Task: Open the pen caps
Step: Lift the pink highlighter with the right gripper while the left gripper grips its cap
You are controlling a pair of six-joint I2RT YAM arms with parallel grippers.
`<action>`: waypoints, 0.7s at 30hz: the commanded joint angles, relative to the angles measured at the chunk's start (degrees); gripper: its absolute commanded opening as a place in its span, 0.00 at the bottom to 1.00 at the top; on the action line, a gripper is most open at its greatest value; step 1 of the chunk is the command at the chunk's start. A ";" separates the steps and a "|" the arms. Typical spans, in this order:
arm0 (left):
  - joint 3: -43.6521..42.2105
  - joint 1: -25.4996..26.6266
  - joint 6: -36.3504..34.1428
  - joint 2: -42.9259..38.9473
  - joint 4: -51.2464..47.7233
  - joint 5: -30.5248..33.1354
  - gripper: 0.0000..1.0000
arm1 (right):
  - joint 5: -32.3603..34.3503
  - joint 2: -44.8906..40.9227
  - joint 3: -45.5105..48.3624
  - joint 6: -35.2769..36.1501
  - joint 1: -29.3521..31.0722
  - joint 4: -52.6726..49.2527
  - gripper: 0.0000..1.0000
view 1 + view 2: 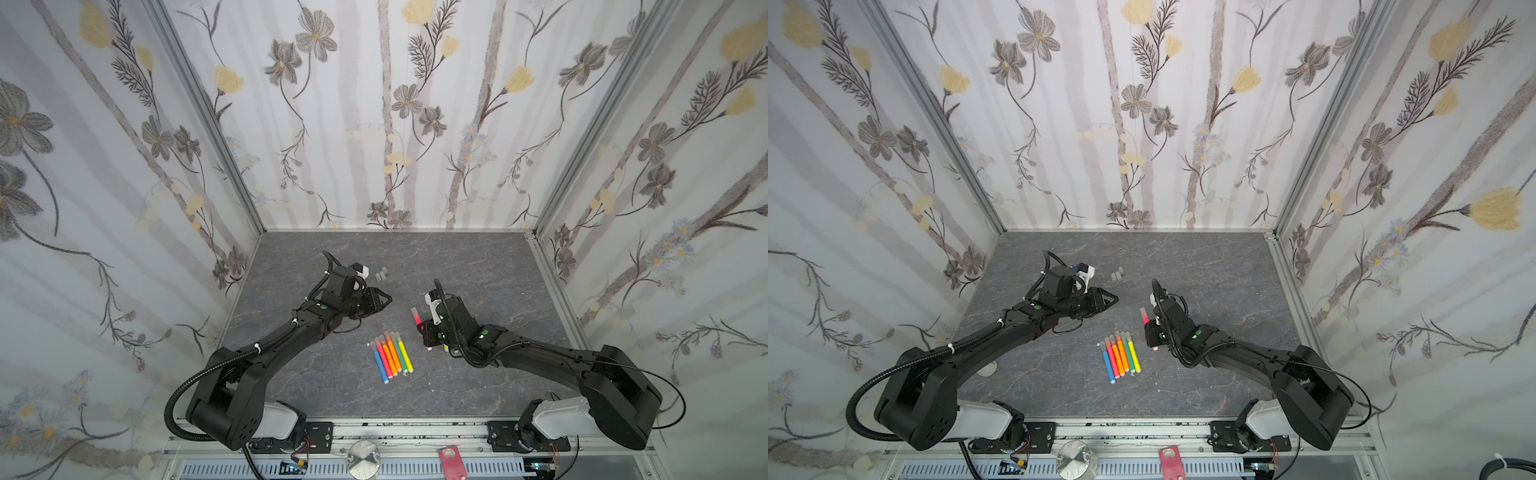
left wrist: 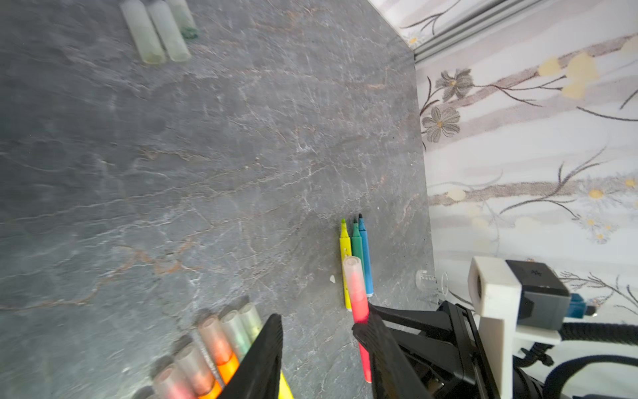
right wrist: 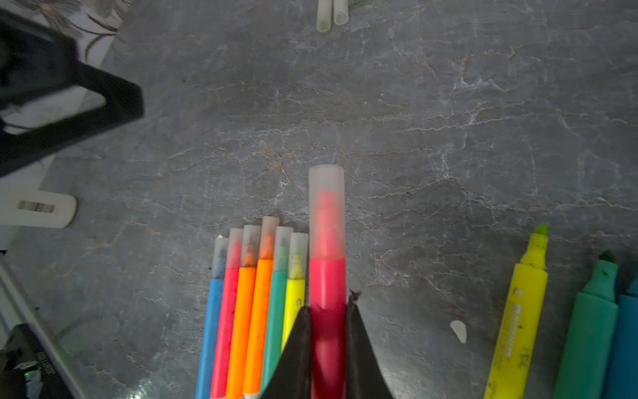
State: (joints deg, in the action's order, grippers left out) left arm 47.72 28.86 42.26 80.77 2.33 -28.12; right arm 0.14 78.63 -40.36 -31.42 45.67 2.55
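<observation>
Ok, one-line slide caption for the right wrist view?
Right gripper shut on a capped pink pen; six capped pens and three uncapped pens lie on the table.

Pink pen [image 3: 327, 286], frosted cap [image 3: 326, 210] seated, is clamped by the barrel in the right gripper [image 3: 328, 304] and sits just right of centre in both top views. Six capped pens [image 1: 390, 355] – blue, pink, two orange, green, yellow – are laid side by side, touching, at lower centre of frame, caps pointing up-frame. Three uncapped pens [image 3: 518, 311] (yellow, green, blue) are seen flat near the held one, tips bare. Three loose caps [image 1: 382, 275] are grouped above the row, centre frame.
</observation>
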 commanded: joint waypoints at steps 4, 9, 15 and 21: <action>1.33 3.93 4.71 3.77 7.37 0.49 0.40 | -2.85 -0.93 -0.31 -0.73 -0.66 5.07 0.07; 2.66 5.90 5.64 6.28 8.97 1.21 0.40 | -3.70 -0.62 -0.42 -1.18 -0.81 6.06 0.07; 4.78 6.96 5.29 9.23 8.97 2.16 0.40 | -4.52 -0.48 -0.33 -1.67 -0.84 7.14 0.07; 6.10 7.42 5.38 11.71 9.63 2.58 0.40 | -4.91 -0.39 -0.17 -1.80 -0.89 7.64 0.07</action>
State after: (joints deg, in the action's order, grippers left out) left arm 52.90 36.16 46.98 91.81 9.69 -26.15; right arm -4.23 78.19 -40.42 -32.58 44.88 8.10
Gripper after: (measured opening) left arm 0.397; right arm 0.132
